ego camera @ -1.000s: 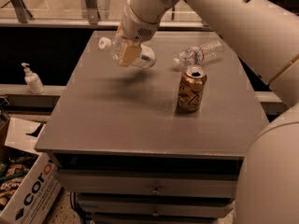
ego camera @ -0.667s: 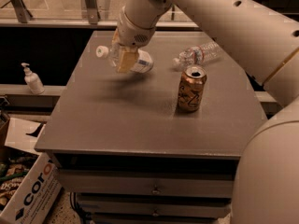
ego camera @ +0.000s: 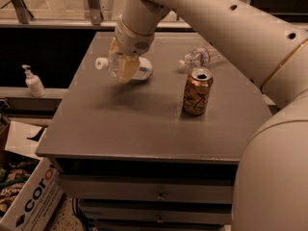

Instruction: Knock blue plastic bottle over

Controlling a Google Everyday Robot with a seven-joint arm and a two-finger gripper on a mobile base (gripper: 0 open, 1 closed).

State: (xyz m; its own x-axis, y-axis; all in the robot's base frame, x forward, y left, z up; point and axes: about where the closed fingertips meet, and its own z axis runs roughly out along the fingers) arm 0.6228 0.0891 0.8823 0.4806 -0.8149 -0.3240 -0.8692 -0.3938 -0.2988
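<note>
The blue plastic bottle (ego camera: 140, 71) lies on its side on the grey table (ego camera: 144, 124), at the back left. Its white cap (ego camera: 101, 63) points left and its pale label faces right. My gripper (ego camera: 123, 65) hangs from the white arm right over the bottle's middle and covers part of it. It touches the bottle.
A gold drink can (ego camera: 197, 91) stands upright right of centre. A crinkled clear bottle (ego camera: 199, 57) lies at the back right. A white pump bottle (ego camera: 33, 81) stands on a ledge left of the table. A cardboard box (ego camera: 29, 201) sits on the floor at lower left.
My gripper has moved left and toward the table's front. The bottle's cap has shifted the same way, forward and slightly left. The can and the crinkled bottle have not moved.
</note>
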